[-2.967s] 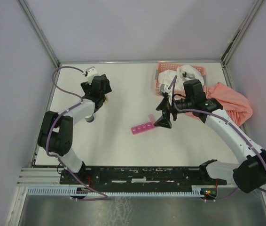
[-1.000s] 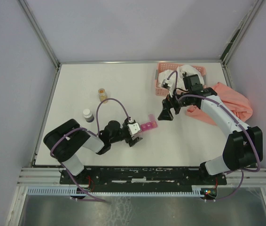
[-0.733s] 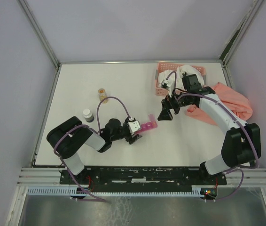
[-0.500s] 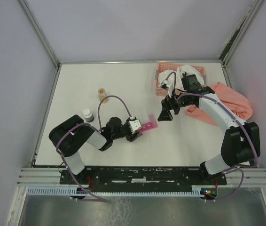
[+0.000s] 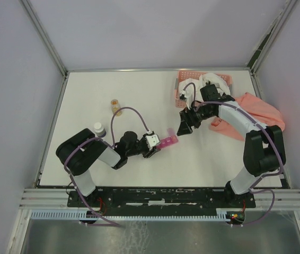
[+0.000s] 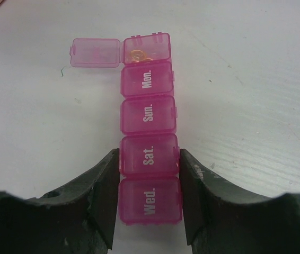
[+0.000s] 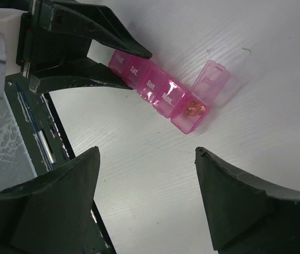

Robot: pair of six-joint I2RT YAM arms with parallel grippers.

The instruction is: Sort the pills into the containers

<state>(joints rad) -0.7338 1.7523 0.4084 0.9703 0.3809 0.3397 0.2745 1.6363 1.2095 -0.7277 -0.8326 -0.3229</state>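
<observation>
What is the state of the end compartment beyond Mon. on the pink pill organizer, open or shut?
Open. On the pill organizer, the end compartment has its lid flipped out sideways, and orange pills lie inside.

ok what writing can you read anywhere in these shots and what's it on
"Mon." - lid on the pink pill organizer, next to the open end compartment
"Sun." - the lid after that
"Sat." - the next lid
"Wed." - the last lid, nearest the left wrist camera
Open lid: faint print in the right wrist view, too blurred to read
Amber bottle and white-capped bottle: too small to read any label
</observation>
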